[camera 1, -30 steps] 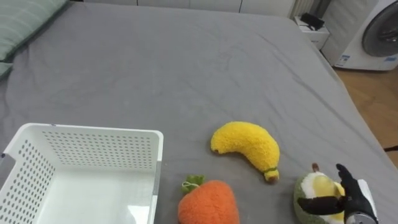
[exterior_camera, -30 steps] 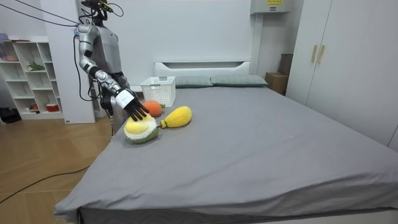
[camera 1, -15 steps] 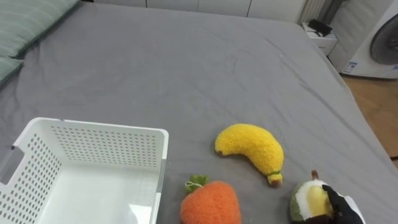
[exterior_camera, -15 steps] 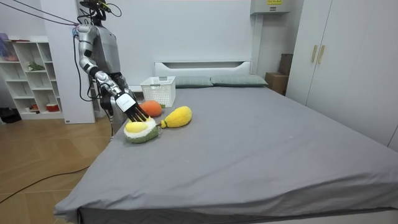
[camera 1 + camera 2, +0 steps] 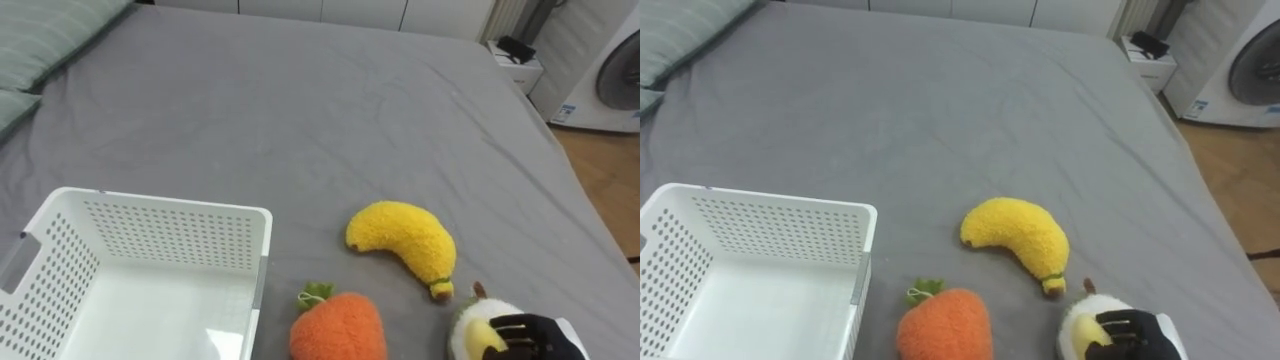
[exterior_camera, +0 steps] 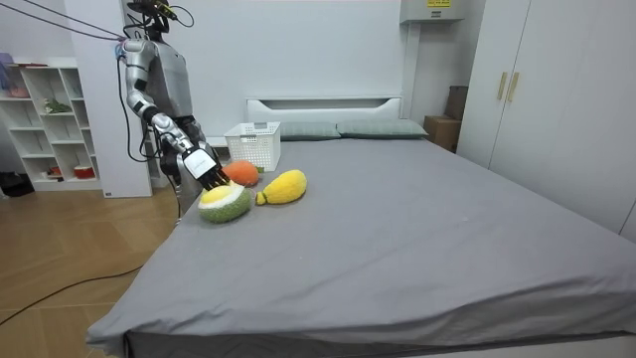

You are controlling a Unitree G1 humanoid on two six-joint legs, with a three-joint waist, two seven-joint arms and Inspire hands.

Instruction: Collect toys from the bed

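Note:
Three plush toys lie on the grey bed (image 5: 300, 110): a yellow banana (image 5: 405, 235), an orange carrot-like toy (image 5: 335, 325) with a green tuft, and a green and yellow avocado (image 5: 466, 322) at the bottom right. My right hand (image 5: 525, 332) rests on top of the avocado, its dark fingers curled over the yellow centre. In the room view I stand at the bed's side, and the right hand (image 6: 204, 164) reaches down onto the avocado (image 6: 227, 204). A white perforated basket (image 5: 150, 205) stands on the bed at the lower left, beside the carrot-like toy.
Green pillows (image 5: 50, 40) lie at the far left. The bed's right edge drops to a wooden floor (image 5: 600, 170), with a washing machine (image 5: 610, 70) and a small white stand (image 5: 515, 55) beyond. Open grey sheet stretches ahead of the toys.
The right hand's fingers have closed from straight to curled over the avocado, and the toy has shifted a little left toward the carrot-like toy. The view also shifted slightly at first.

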